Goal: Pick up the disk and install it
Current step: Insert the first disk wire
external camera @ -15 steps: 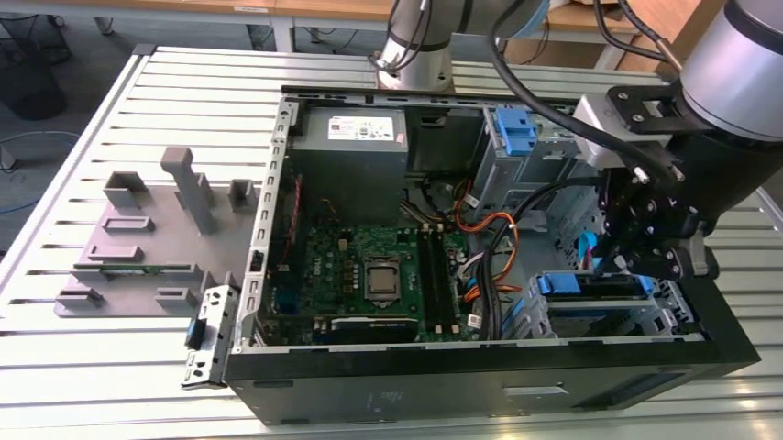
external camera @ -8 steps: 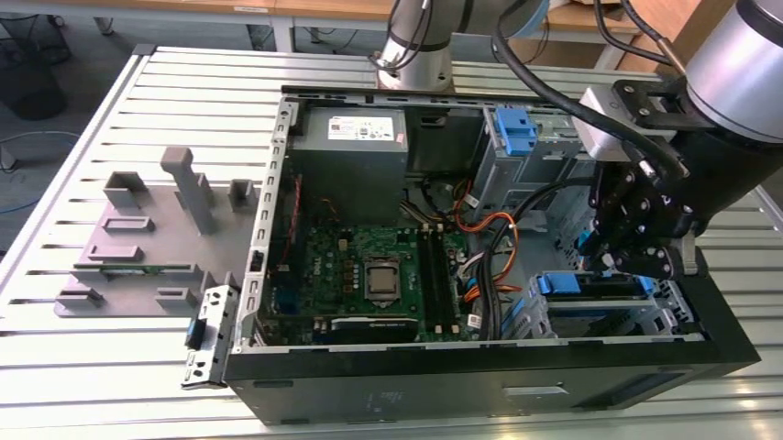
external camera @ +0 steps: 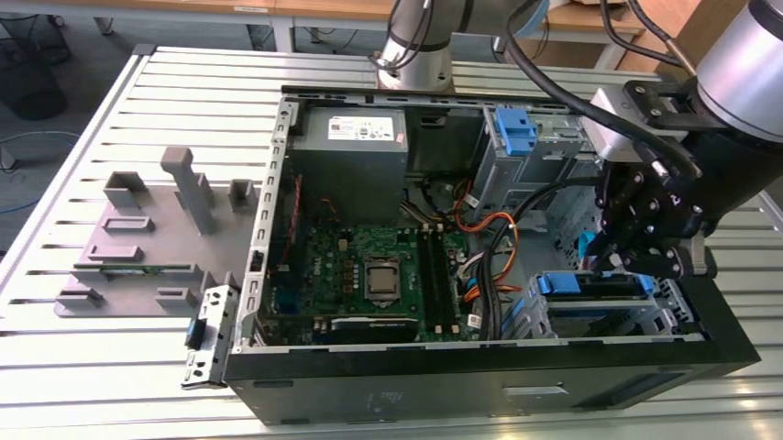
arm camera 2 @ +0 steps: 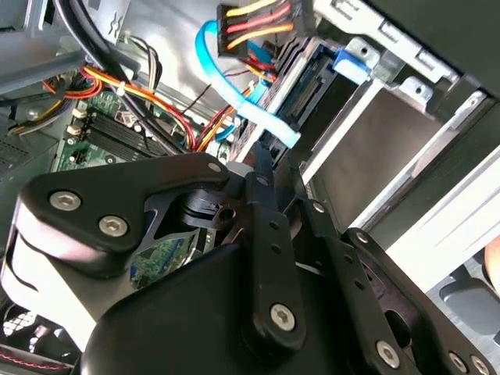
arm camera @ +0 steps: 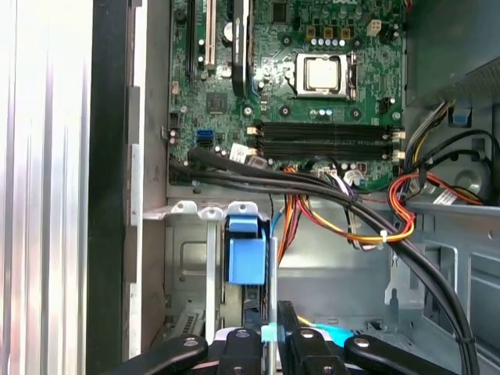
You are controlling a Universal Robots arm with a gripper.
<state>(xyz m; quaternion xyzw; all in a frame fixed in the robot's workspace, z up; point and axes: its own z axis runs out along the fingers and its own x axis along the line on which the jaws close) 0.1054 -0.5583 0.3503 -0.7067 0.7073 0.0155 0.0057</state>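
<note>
The disk (external camera: 593, 286) sits inside the drive cage (external camera: 612, 316) at the case's corner on the exterior view's right, its blue side rail facing up. In the first wrist view the disk (arm camera: 246, 258) appears edge-on with its blue rail tab, and in the second wrist view the disk (arm camera 2: 308, 86) lies slotted in the silver cage. My gripper (external camera: 612, 268) hangs just over the disk's inner end. Its black fingers (arm camera: 256, 344) stand close together, slightly open, with a light blue flat cable (arm camera 2: 250, 105) running by the tips of the gripper (arm camera 2: 266, 160). I cannot tell whether the tips touch the disk.
The open case holds a green motherboard (external camera: 367, 275), a grey power-supply box (external camera: 348, 137), orange and black cable bundles (external camera: 490, 238) and an upper bay with a blue latch (external camera: 516, 128). A grey fixture (external camera: 135, 229) with a green strip lies on the slatted table at the exterior view's left.
</note>
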